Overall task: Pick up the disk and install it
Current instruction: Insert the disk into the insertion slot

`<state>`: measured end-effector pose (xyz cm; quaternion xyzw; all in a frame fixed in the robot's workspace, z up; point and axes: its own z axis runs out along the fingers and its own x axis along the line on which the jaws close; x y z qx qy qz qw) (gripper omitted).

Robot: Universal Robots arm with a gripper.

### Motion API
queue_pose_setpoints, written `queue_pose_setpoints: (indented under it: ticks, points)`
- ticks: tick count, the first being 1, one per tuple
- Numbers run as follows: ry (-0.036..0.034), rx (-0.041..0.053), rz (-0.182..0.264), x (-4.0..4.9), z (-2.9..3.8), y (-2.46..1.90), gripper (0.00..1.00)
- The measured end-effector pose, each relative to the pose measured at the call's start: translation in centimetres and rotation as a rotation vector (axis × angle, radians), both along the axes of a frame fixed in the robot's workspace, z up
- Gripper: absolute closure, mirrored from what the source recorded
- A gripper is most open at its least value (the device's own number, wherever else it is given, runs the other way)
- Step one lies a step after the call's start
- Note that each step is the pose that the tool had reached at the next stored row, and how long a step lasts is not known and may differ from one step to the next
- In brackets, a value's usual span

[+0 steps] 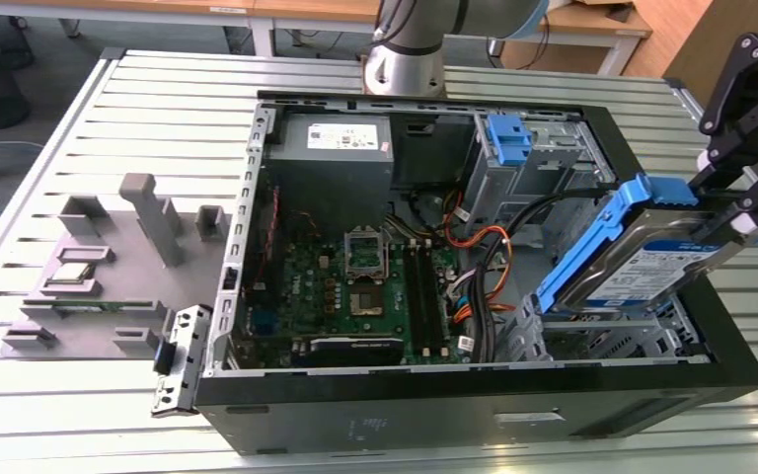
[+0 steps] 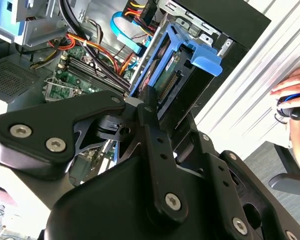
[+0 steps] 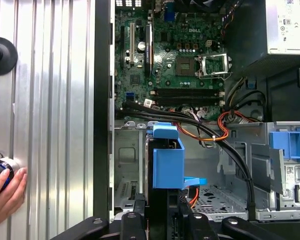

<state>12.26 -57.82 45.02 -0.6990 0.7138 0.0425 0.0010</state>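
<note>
The disk (image 1: 643,262) is a silver drive with a white-and-blue label and blue side rails. It hangs tilted over the metal drive cage (image 1: 616,336) at the open computer case's (image 1: 485,380) corner, on the exterior view's right. Its lower end dips toward the cage. My gripper (image 1: 728,212) is shut on the disk's upper end. In both wrist views the black fingers (image 2: 149,107) clamp the blue-railed disk (image 3: 167,160) above the cage.
Inside the case lie the green motherboard (image 1: 366,286), a grey power-supply box (image 1: 333,138), a blue bracket (image 1: 508,138) and orange and black cables (image 1: 472,242). A grey fixture with a processor chip (image 1: 74,275) sits on the exterior view's left. A person's hand (image 3: 5,192) rests on the slatted table.
</note>
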Motion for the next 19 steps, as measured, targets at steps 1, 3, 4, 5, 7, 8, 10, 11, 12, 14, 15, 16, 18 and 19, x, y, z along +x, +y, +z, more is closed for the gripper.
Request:
queue_pose_setpoints:
  ticks: [1, 3, 4, 5, 7, 8, 10, 11, 12, 14, 15, 16, 18, 19]
  points:
    - [-0.0003, 0.0000, 0.000, -0.05, 0.00, 0.00, 0.65]
    - [-0.0009, -0.0003, 0.000, -0.11, 0.02, 0.00, 0.65]
    - [-0.0010, -0.0004, 0.000, -0.12, 0.02, 0.00, 0.65]
    - [-0.0010, -0.0003, 0.000, -0.12, 0.02, 0.00, 0.65]
    - [-0.0010, -0.0002, 0.000, -0.19, 0.01, 0.01, 0.65]
    - [-0.0010, -0.0002, 0.000, -0.22, 0.01, 0.01, 0.65]
    - [-0.0011, -0.0002, 0.000, -0.24, 0.00, 0.01, 0.65]
    - [-0.0010, 0.0002, 0.000, -0.25, 0.00, 0.02, 0.65]
    - [-0.0011, 0.0009, 0.000, -0.25, -0.01, 0.03, 0.65]
    - [-0.0011, 0.0019, 0.000, -0.25, -0.04, 0.07, 0.65]
    - [-0.0011, 0.0023, 0.000, -0.25, -0.05, 0.07, 0.65]
    - [-0.0010, 0.0026, 0.000, -0.25, -0.06, 0.08, 0.65]
    - [-0.0039, 0.0038, 0.000, -0.26, -0.16, 0.08, 0.65]
    - [-0.0070, 0.0047, 0.000, -0.26, -0.24, 0.08, 0.65]
